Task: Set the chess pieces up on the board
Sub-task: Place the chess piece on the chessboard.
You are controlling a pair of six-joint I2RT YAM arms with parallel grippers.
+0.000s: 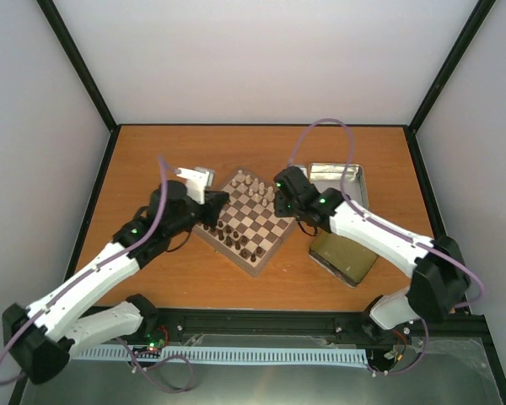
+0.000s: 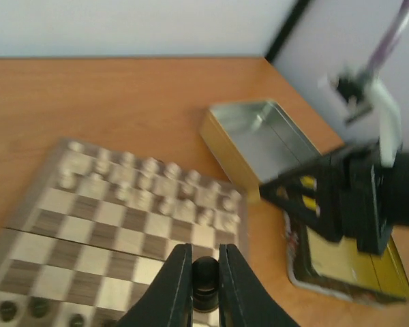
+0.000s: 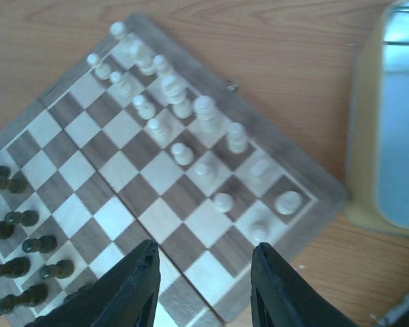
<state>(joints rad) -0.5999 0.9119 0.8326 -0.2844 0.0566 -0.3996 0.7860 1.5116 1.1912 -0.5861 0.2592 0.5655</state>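
Observation:
The board (image 1: 255,226) lies turned diamond-wise mid-table; it also shows in the left wrist view (image 2: 116,231) and the right wrist view (image 3: 191,238). Cream chessmen (image 3: 170,116) fill its far side. Dark chess pieces (image 3: 20,252) stand along its near-left side. My left gripper (image 2: 205,279) is shut on a dark chess piece (image 2: 205,276) and holds it over the board's left edge. My right gripper (image 3: 203,272) is open and empty above the board's right corner.
An open metal tin (image 1: 337,184) lies right of the board, also in the left wrist view (image 2: 259,139). Its gold lid (image 1: 344,255) lies nearer, under the right arm. The right arm (image 2: 368,197) hangs over the lid.

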